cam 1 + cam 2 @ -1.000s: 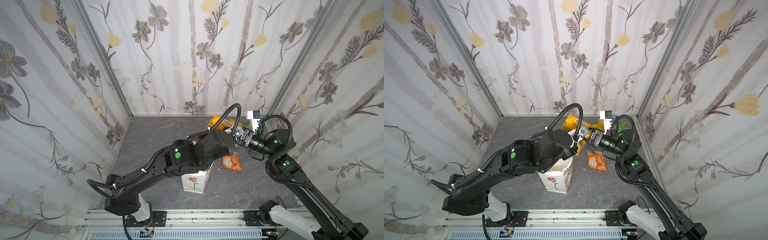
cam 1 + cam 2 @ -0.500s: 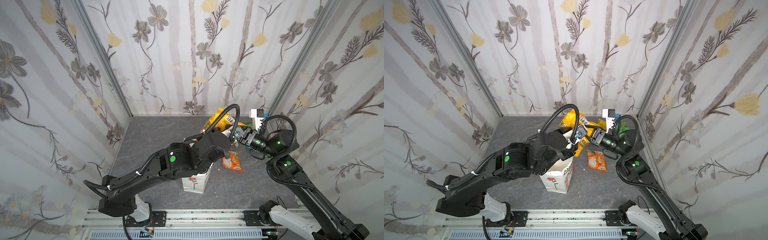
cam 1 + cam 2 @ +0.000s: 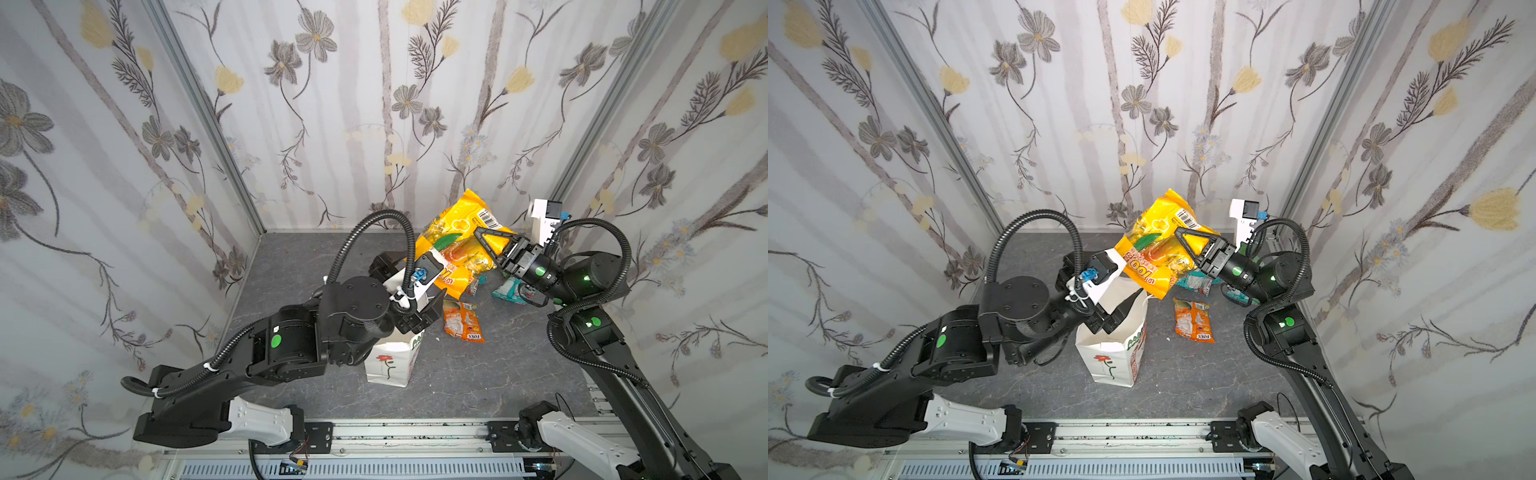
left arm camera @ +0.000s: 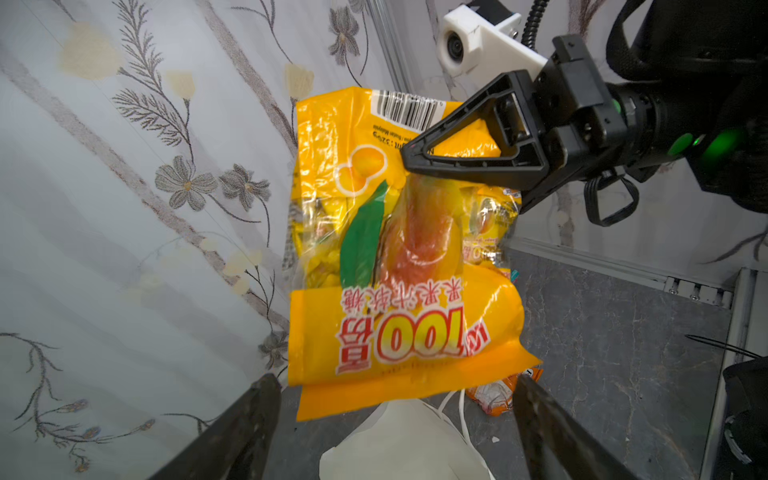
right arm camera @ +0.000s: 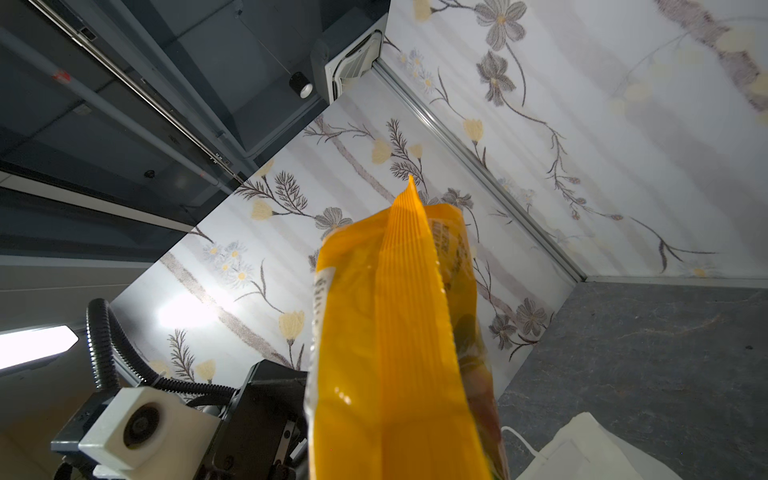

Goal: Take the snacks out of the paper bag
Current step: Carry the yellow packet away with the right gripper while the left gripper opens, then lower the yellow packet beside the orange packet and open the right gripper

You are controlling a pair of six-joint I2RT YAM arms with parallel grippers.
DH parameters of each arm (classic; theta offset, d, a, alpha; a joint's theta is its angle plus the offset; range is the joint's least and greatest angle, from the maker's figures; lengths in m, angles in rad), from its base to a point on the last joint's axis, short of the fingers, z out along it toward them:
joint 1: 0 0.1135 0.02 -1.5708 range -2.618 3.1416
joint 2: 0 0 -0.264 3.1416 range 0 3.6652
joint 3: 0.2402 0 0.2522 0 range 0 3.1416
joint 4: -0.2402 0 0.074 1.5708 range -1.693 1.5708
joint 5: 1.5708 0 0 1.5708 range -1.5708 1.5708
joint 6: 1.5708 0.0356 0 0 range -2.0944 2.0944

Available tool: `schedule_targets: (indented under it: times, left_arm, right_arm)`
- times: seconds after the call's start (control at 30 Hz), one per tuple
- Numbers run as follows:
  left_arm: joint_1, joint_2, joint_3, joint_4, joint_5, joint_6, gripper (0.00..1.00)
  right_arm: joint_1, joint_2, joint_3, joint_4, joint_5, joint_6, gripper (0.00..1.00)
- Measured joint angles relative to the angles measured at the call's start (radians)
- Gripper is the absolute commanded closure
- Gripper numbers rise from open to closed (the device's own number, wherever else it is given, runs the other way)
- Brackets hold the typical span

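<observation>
Now the right gripper, pinched on the yellow packet, is dangling it lengthwise just above the gaping, empty left gripper.

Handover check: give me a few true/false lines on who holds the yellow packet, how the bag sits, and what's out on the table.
1. The right claw is shut on the yellow foil snack packet. True.
2. The left claw also grips that packet. False: it stands open beneath the packet's lower edge.
3. The white paper bag with the red flower print lies on its side. False: it stands upright on the grey table.
4. An orange foil packet lies on the table outside the bag. True.
5. The yellow packet rests on the table. False: it is held up in the air.
</observation>
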Motion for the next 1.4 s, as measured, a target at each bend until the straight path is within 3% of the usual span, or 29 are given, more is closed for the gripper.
schedule_targets:
  times: [0.2,0.47,0.9,1.1,1.4]
  left_arm:
    - [0.0,-0.111,-0.082,0.018,0.014,-0.077,0.0]
    - [0.006,-0.171,-0.174,0.003,0.027,-0.145,0.0]
    - [0.016,-0.094,-0.238,0.004,0.202,-0.21,0.0]
    - [0.018,-0.096,-0.246,0.018,0.201,-0.211,0.0]
    - [0.021,-0.096,-0.246,0.024,0.201,-0.23,0.0]
  right_arm:
    - [-0.19,-0.068,-0.077,0.005,-0.008,0.03,0.91]
    - [-0.452,-0.183,-0.316,-0.004,-0.016,0.054,0.92]
    - [-0.812,-0.193,-0.741,-0.02,-0.042,0.048,0.92]
    - [-0.886,-0.123,-0.848,0.013,-0.025,0.011,0.91]
    - [-0.89,0.047,-0.921,0.142,0.02,-0.015,0.89]
